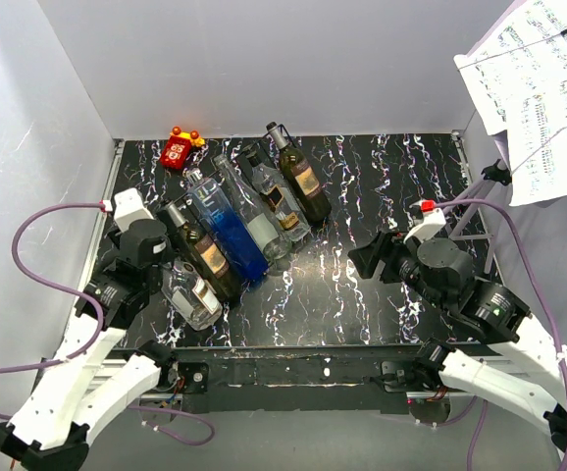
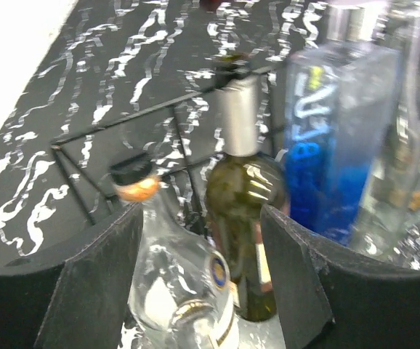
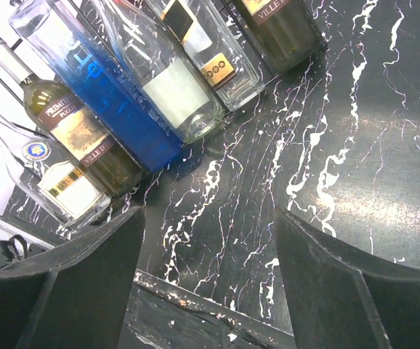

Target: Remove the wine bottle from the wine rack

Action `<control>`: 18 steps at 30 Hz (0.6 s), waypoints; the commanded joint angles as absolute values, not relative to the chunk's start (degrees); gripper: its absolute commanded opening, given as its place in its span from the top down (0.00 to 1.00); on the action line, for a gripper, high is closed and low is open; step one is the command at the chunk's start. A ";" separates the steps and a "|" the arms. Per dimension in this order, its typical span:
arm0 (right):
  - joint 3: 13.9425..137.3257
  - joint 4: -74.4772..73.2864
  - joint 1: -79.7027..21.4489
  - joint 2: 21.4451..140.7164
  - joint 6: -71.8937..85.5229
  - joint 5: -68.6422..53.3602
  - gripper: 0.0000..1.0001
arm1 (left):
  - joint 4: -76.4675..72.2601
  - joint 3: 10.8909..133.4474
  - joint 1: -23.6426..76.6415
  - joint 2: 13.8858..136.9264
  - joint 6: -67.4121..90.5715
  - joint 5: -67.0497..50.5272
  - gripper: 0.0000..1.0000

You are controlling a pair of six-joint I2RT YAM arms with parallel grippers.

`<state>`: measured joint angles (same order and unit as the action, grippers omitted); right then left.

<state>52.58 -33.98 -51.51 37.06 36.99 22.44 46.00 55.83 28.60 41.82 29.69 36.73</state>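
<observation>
From above: six bottles lie side by side in a slanting row on the black marbled table (image 1: 382,196). The wine bottle (image 1: 208,257), dark glass with a tan label, is second from the near-left end, neck pointing to about 11 o'clock. The left gripper (image 1: 160,236) is right at that end of the row, low over the clear flat bottle (image 1: 193,297) and the wine bottle beside it; whether it touches either, this view does not settle. The right gripper (image 1: 367,257) sits well apart at 3 o'clock from the row, over bare table. A red toy (image 1: 178,148) stands at the back, and sheet music (image 1: 539,88) hangs at the far right.

Over to the left wrist: jaws spread wide, clamped on nothing. Two bottles lie between the fingers (image 2: 101,283). The clear flat bottle with its cork-coloured top is by the left one. The wine bottle, silver capsule on its neck, is just beside the right one, neck to 12 o'clock. The thin black wire of the wine rack (image 2: 174,107) shows under and beyond the necks. The blue bottle (image 2: 333,131) lies outside the right finger, at 1 o'clock.

Right wrist now: jaws apart here too, only marbled table between them. The wine bottle is up at 10 o'clock, well clear of the fingers, lying between the clear flat bottle and the blue bottle.
</observation>
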 commanded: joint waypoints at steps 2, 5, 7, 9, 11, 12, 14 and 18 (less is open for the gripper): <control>52.29 -35.24 -51.77 35.69 36.30 22.59 0.22 | 45.97 54.23 17.87 44.90 30.94 33.51 0.36; 51.95 -36.30 -51.77 34.46 36.47 23.20 0.22 | 44.13 53.09 14.50 46.84 31.20 29.01 0.37; 51.51 -36.30 -51.77 33.58 36.47 23.29 0.22 | 43.24 52.56 14.33 47.55 31.38 28.65 0.38; 51.07 -36.39 -51.77 32.70 36.56 23.29 0.22 | 43.68 52.56 14.33 48.25 31.99 29.96 0.39; 50.63 -36.21 -51.85 31.91 36.56 23.47 0.22 | 43.60 52.21 14.41 48.78 32.17 31.28 0.40; 50.54 -36.30 -51.77 31.73 36.56 23.55 0.22 | 43.33 51.77 14.33 48.78 32.25 31.81 0.41; 50.19 -36.21 -51.77 31.20 36.47 23.82 0.22 | 42.81 51.07 14.33 49.22 32.17 32.78 0.43; 50.19 -36.30 -51.77 30.59 36.30 24.26 0.22 | 42.10 49.84 14.33 50.27 32.52 32.78 0.44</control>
